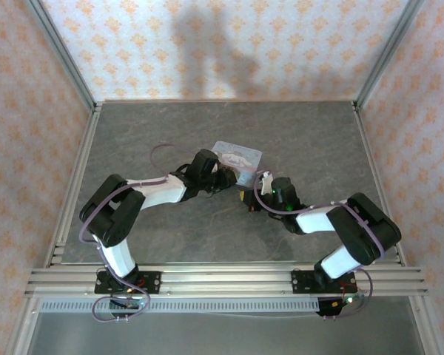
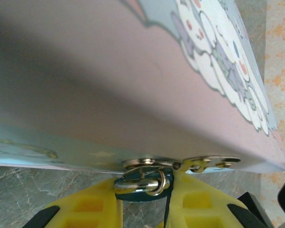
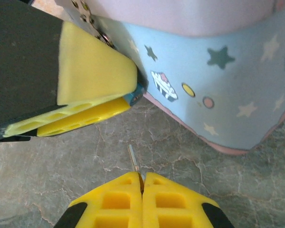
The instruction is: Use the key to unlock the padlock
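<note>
The teal padlock (image 2: 143,194) hangs from the hasp of the pale blue cartoon tin (image 2: 133,71), its metal shackle (image 2: 141,183) through the loop. My left gripper (image 2: 145,192) is shut on the padlock's body, one yellow finger on each side. In the right wrist view the padlock (image 3: 137,95) peeks out as a teal tip from the left gripper's fingers (image 3: 85,114). My right gripper (image 3: 142,179) is shut on the key (image 3: 132,159), whose thin silvery blade points up toward the padlock, a short gap away. From above, the left gripper (image 1: 226,177) and right gripper (image 1: 250,198) stand close together.
The tin (image 1: 237,157) sits mid-table on the grey marbled surface (image 1: 170,126), and its starry blue side (image 3: 218,80) is just right of the key. Aluminium frame posts and patterned walls ring the table.
</note>
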